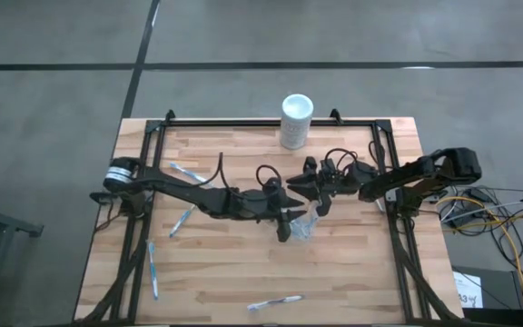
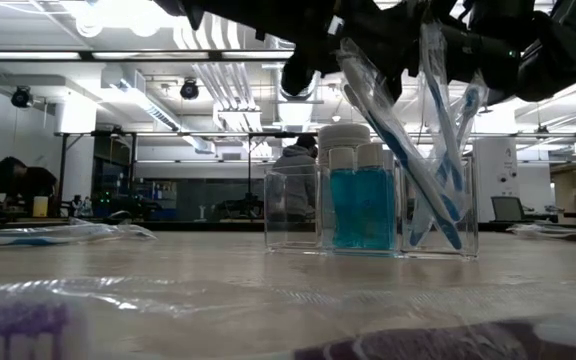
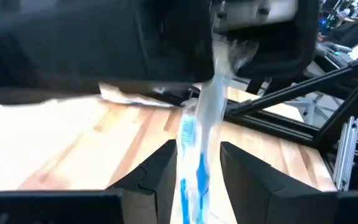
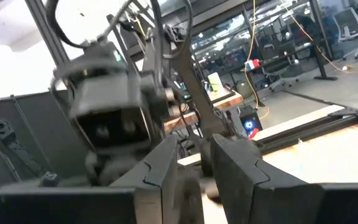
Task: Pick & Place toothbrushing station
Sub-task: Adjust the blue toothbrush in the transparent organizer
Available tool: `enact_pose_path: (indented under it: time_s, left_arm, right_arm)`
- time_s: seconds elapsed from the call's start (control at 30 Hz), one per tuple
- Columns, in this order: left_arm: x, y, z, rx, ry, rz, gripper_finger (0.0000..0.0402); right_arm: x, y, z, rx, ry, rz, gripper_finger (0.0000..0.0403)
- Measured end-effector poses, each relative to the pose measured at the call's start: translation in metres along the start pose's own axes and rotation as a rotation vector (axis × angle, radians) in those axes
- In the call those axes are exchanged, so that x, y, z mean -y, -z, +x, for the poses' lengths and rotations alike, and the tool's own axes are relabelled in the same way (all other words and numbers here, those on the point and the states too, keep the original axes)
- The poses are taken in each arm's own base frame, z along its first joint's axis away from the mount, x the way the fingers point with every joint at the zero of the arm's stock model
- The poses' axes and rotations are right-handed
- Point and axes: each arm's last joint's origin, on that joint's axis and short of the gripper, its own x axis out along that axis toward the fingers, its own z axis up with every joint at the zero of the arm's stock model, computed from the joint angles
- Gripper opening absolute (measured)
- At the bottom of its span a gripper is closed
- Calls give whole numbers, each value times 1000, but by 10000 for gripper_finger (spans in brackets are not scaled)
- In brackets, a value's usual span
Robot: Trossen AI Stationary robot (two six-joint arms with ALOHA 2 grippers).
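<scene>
Clear-wrapped blue-and-white toothbrushes stand below the part-open left claw (image 1: 284, 221) in the clear cup (image 2: 438, 205) near the bench (image 1: 352, 272) centre, while the right claw (image 1: 309, 189), state unclear, waits beside.

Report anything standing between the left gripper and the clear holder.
Only the wrapped toothbrushes standing in the holder. The left gripper is part open and empty just above them; the right gripper crowds in close above it.
</scene>
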Motion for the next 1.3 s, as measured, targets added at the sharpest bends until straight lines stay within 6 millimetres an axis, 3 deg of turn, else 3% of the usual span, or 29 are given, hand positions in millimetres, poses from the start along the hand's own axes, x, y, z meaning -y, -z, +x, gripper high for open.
enact_pose_path:
  time_s: [0.17, 0.67, 1.3]
  left_arm:
    - [0, 3, 4, 11, 13, -64, 129]
    - [2, -2, 6, 77, 42, 2, 129]
    - [2, -2, 6, 76, 48, -3, 129]
  right_arm:
    - [-1, -1, 0, 5, -3, -5, 88]
    - [-4, -10, 9, 35, -21, -11, 86]
    - [-3, -8, 10, 6, -7, -6, 80]
